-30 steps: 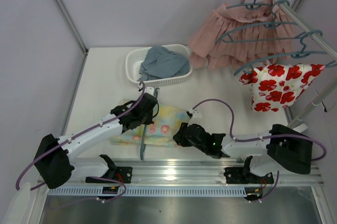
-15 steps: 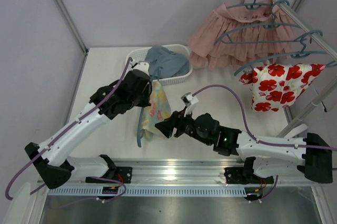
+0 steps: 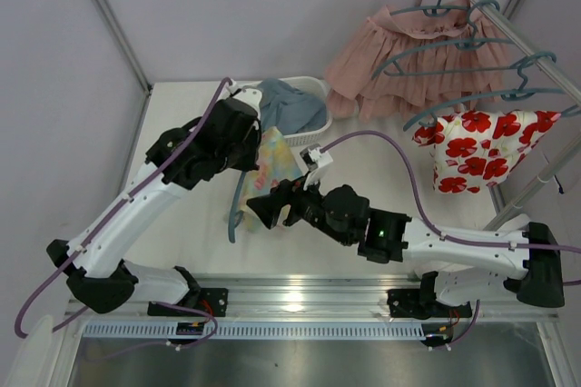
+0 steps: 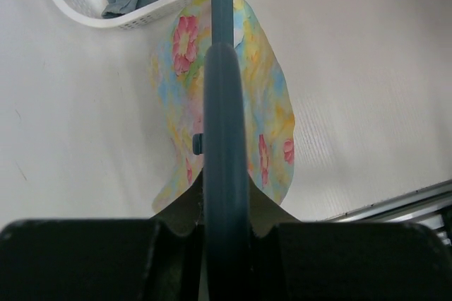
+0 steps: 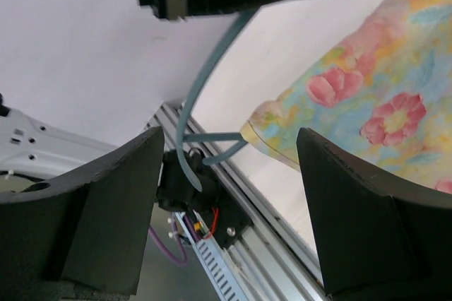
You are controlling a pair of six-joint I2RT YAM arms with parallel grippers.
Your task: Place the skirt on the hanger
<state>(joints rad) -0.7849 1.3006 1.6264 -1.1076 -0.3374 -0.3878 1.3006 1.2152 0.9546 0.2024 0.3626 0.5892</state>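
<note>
my left jaws: clamped on the hanger [image 4: 224, 174], long axis hanging down | skirt [image 3: 272, 164]: hangs from it over the bench [image 3: 172, 101] | my right jaws: wide apart, empty, just below the skirt's lower edge; right arm nearer

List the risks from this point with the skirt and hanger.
The skirt hangs bunched off the hanger, and the right jaws stand open beside it, holding nothing: it may slide off. The left jaws alone hold the lifted hanger, so it may swing. The open right jaws sit near the hanger's lower end and could snag it.
</note>
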